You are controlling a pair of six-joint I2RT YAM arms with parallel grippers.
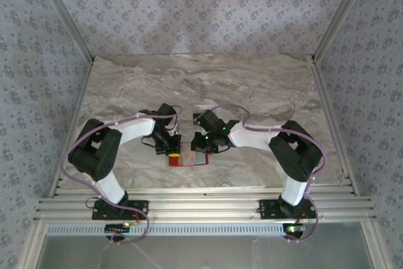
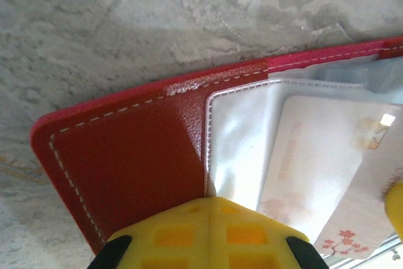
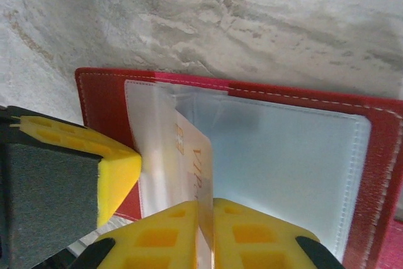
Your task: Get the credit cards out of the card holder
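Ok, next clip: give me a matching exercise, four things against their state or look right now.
Things:
1. card holder
2. left gripper
3. right gripper
4. table

States:
A. part open around the edge of a credit card
B. grey marble pattern
C. red, lying open
D. shut, tips at the holder's plain red side

Pairs: 1-C, 2-D, 3-A, 4-B

Credit card (image 2: 321,155) print faint, partly readable
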